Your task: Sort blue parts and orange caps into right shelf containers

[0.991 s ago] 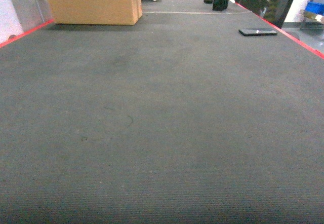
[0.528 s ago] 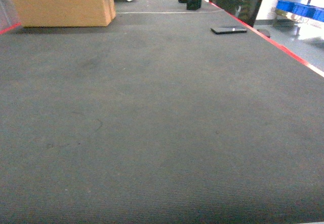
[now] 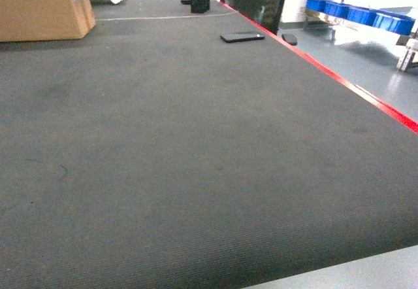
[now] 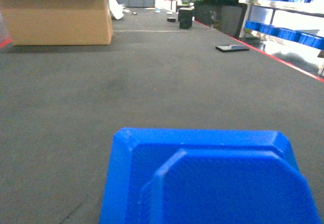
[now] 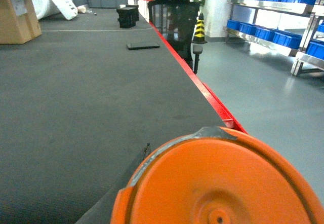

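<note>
Blue shelf containers (image 3: pixel 362 14), contents unseen.

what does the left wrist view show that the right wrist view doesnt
Only the left wrist view shows the blue part filling its lower edge, and the cardboard box face on.

Only the right wrist view shows the orange cap close up at the bottom, the yellow and black striped post beside the table, and bare grey floor on the right.

Both show the dark table mat, the black phone, the black chair and the shelf of blue bins. Neither shows the jaws.
</note>
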Robot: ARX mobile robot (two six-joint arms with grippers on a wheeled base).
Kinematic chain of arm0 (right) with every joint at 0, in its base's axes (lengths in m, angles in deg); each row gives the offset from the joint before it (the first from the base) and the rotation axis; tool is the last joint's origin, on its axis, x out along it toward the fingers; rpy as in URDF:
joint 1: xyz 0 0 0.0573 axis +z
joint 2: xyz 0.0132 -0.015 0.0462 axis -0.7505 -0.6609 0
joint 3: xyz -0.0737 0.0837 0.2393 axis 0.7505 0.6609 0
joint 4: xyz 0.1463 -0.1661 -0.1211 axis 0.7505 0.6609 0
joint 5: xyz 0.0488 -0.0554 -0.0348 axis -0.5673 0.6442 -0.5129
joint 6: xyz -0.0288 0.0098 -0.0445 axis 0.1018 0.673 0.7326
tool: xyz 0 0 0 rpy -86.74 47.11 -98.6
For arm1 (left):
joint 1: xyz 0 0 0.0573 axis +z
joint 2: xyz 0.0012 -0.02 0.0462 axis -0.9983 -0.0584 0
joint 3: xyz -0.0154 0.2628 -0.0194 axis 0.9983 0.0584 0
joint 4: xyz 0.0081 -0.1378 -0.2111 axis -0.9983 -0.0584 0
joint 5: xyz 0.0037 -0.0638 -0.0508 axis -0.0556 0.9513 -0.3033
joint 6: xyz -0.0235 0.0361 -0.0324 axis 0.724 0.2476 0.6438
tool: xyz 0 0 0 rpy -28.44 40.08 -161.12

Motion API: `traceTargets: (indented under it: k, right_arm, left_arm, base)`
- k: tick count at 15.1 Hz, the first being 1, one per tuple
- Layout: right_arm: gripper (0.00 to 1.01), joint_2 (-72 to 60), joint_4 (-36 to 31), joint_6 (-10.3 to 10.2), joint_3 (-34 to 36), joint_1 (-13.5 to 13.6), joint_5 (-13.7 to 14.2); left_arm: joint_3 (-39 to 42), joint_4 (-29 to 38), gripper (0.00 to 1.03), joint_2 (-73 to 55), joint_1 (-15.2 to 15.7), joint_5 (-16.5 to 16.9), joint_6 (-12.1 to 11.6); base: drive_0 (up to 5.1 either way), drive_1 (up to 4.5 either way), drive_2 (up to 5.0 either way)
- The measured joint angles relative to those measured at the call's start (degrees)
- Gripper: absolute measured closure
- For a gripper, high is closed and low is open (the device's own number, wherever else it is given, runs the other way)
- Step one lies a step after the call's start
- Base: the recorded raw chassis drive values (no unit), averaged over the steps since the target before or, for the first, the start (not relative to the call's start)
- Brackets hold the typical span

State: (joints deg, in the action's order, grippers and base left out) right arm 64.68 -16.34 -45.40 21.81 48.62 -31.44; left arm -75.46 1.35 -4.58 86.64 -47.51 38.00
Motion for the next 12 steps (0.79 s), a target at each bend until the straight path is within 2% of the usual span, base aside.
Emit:
traceTargets:
  k: [12]
  right_arm:
    - [0.59,0.0,0.0,0.0,0.0,0.0,0.0]
  left_arm:
    - [0.0,0.0,0.61,0.0,0.0,0.0,0.0]
  base:
    - [-1.6,-1.59,-1.6]
